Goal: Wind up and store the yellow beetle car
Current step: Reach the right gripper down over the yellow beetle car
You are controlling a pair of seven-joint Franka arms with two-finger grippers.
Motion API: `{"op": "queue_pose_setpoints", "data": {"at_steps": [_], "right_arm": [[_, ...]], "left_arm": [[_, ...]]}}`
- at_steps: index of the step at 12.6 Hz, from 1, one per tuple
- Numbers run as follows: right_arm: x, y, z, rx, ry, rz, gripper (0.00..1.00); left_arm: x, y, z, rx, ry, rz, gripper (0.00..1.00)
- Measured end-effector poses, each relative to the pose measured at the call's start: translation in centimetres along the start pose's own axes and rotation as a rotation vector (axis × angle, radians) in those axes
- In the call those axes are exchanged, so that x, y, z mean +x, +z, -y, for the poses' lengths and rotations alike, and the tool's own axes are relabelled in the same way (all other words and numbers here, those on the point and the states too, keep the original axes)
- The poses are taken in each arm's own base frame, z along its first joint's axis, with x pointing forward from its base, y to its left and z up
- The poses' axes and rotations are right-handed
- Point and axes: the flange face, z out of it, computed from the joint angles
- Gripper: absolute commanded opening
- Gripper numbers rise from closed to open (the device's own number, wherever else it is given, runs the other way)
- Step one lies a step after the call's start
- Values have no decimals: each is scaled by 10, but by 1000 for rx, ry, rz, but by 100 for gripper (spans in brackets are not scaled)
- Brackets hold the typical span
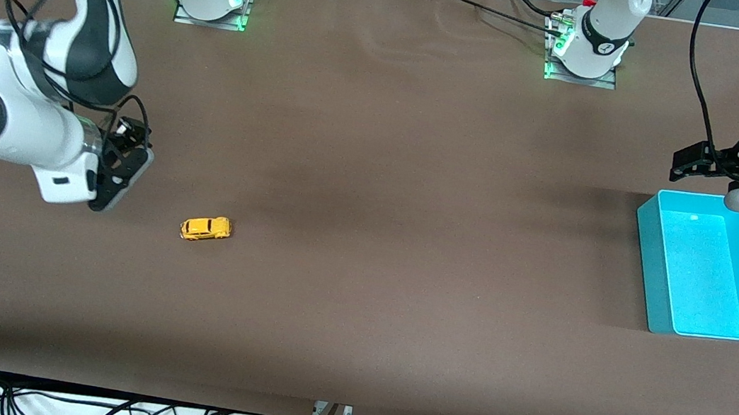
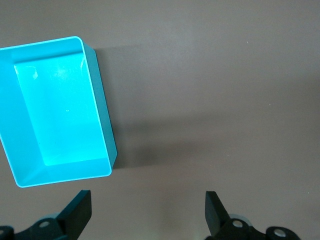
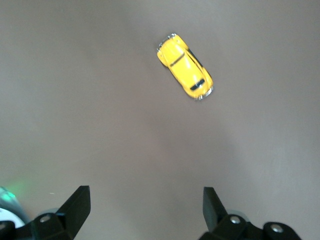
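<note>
Two claws, both with fingers spread wide and nothing between them, and that is where my worries begin. My right claw (image 1: 122,164) hangs over bare desk (image 1: 372,186) near the right arm's end, with the yellow beetle car (image 1: 205,228) resting on its wheels close by, a little nearer the front camera and toward the middle of the desk. In the right wrist view the car (image 3: 185,66) sits at an angle to my fingers (image 3: 76,204), so if I come down without turning the wrist, I judge the pads would meet its rounded body crookedly and squirt it away on its wheels. Being so small and smooth, it could also slip while I drag it backward to wind it. My left claw (image 1: 693,163) waits above the desk beside the turquoise bin (image 1: 650,244), which stands empty at the left arm's end, well apart from the car; a long carry or a released, wound car may miss it.
</note>
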Motion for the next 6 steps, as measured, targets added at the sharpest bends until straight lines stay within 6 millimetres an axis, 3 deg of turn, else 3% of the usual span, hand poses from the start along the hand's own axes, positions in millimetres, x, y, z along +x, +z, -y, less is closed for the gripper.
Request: {"op": "queue_pose_setpoints", "data": {"at_steps": [3,6], "right_arm": [[13,35,-17,-68,-182,-35,99],[26,69,-14,-136,-319,-58,99]], "left_arm": [[0,1,0,0,0,2,100],[0,1,0,0,0,2,100]]}}
